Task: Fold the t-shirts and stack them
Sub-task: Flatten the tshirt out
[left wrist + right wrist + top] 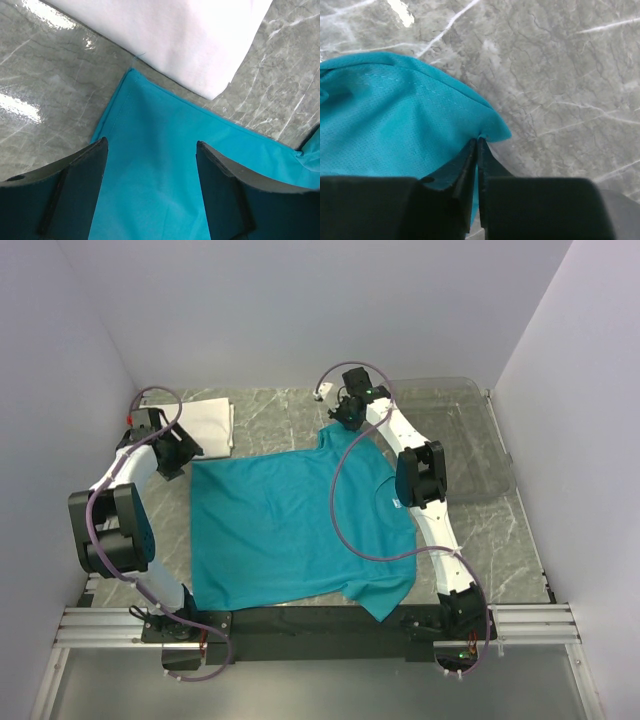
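While our right fingers (454, 176) pinch tight on the far sleeve of the teal t-shirt (290, 530), spread on the desk (500, 530) beside the folded white t-shirt (205, 425), our left fingers (75, 175) gape empty over its hem corner; we judge they must close there before folding.

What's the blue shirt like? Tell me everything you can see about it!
The teal-blue t-shirt is plain, soft-looking cloth with stitched hems. It lies spread nearly flat on the marble table, with its collar toward the right arm and one sleeve by the near edge. The right end effector is shut on the edge of the far sleeve. The left end effector is open over a bottom-hem corner, which lies right beside the folded white t-shirt.
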Action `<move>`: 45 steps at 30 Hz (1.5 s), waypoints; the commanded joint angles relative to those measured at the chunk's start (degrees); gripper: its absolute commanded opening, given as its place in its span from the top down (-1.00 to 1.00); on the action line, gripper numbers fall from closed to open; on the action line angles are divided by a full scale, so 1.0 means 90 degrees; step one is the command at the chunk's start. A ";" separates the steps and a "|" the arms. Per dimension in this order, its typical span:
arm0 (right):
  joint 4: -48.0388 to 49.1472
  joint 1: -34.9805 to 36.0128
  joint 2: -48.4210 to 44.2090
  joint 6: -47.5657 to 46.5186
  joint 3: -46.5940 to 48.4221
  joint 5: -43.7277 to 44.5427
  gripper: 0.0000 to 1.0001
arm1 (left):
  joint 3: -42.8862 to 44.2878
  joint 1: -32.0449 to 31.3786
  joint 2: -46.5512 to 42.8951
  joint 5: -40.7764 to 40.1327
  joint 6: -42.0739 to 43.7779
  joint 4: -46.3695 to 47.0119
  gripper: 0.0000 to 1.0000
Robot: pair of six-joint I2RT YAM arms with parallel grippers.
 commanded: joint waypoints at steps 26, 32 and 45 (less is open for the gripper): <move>0.1364 -0.0324 -0.1449 0.0856 -0.1018 -0.1074 1.00 | 0.1248 0.0225 0.0979 -0.0207 0.0300 -0.0363 -0.28; 0.1589 -0.0412 -0.1723 0.1169 -0.1136 -0.1386 1.00 | 0.1570 0.0225 0.1526 0.0203 0.0388 -0.0246 -0.20; 0.1433 -0.0412 -0.1664 0.1160 -0.1262 -0.1376 1.00 | 0.1717 0.0225 0.1966 0.0438 0.0671 -0.0265 -0.08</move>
